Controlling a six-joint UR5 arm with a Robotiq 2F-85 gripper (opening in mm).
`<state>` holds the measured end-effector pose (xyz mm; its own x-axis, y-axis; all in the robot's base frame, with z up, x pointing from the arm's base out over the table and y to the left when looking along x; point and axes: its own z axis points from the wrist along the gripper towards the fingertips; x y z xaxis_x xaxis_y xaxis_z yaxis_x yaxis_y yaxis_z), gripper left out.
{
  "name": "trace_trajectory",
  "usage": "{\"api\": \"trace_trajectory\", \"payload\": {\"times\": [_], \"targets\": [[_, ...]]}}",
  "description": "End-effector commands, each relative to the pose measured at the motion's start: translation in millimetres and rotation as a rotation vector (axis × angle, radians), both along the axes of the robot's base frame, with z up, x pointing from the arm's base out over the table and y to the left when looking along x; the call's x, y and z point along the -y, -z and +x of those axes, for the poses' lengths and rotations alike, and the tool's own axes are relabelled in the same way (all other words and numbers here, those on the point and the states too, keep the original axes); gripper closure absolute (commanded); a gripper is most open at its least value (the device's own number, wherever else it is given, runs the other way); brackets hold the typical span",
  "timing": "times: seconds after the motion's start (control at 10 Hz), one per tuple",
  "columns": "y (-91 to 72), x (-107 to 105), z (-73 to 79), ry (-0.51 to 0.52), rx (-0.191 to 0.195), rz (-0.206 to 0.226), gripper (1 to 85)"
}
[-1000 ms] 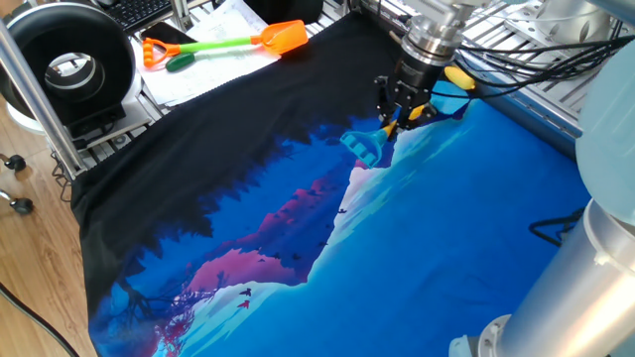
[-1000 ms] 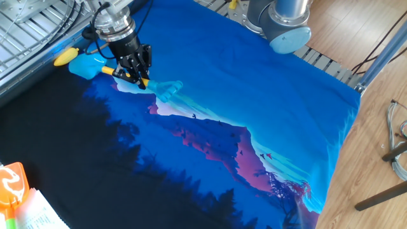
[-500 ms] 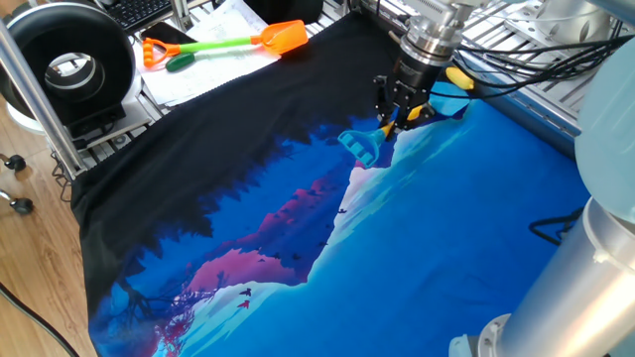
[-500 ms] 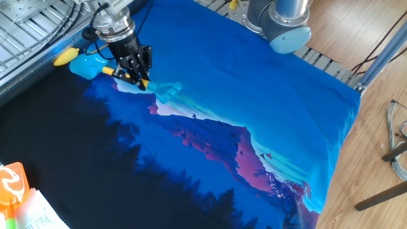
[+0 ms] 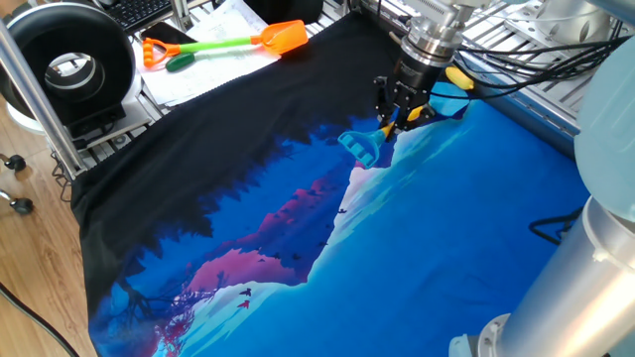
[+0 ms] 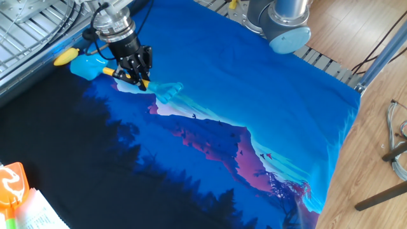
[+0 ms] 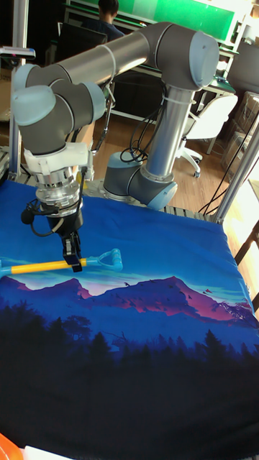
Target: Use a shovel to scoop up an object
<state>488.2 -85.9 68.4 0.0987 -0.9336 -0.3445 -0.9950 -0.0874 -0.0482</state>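
The shovel lies low over the printed blue cloth. Its light-blue blade points toward the far edge and its pale-blue D handle toward the middle. My gripper comes down from above and is shut on the yellow shaft. The object, a small yellow oval, lies at the blade's far edge. In the other fixed view the gripper holds the shaft between blade and handle, with the object beside the blade. In the tall fixed view the gripper pinches the shaft and the blade runs off the left edge.
An orange-bladed, green-shafted toy shovel lies on papers beyond the cloth. A black round device stands at the table's corner. Metal rails run behind the object. The arm's base sits at the cloth's far side.
Almost nothing differs. The gripper and shovel are practically where they were. The yellow oval has stayed put.
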Motion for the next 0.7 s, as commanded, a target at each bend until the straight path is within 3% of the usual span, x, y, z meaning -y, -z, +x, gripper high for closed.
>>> {"api": "trace_trajectory", "payload": {"times": [0.0, 0.4, 0.6], "targets": [[-5.4, -9, 5.5, 0.010, 0.005, 0.029, 83.7], [-10.2, -15, 15.6, 0.013, 0.003, 0.006, 83.7], [-6.4, -9, 13.0, 0.019, 0.002, 0.000, 83.7]]}}
